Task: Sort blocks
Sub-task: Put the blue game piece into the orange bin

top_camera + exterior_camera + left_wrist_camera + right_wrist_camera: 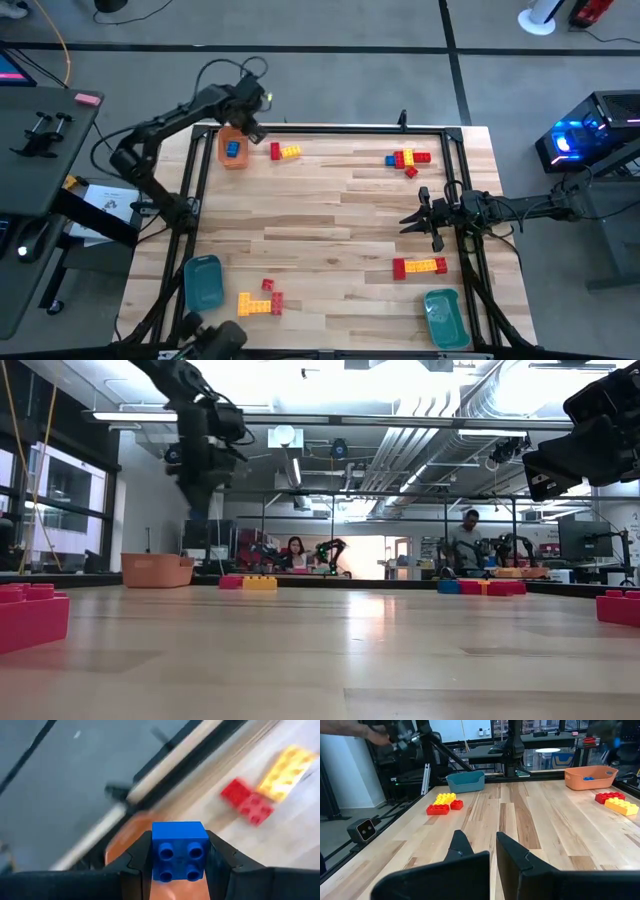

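My left gripper point(247, 128) hangs over the orange tray point(232, 150) at the table's far left corner, shut on a blue block point(180, 855). Another blue block point(588, 778) lies inside that tray. My right gripper point(412, 220) waits open above the table's right side, touching nothing. Loose blocks rest flat on the wood: a red and yellow row point(285, 151), a blue, red and yellow cluster point(408, 160), a red and yellow row point(420, 266) and a yellow and red cluster point(262, 300). My left gripper pinches the blue block by two opposite side walls point(156, 851), one finger point(137, 865) on each. The studded face points back toward the wrist camera. The fingers come from above, and the block is lifted clear over the orange tray point(125, 845).
Two teal trays sit at the near edge, one left point(203, 282) and one right point(443, 318). A black frame rail point(330, 130) runs around the table. The middle of the wood point(330, 220) is bare. People show in the room beyond the table's far edge point(296, 552).
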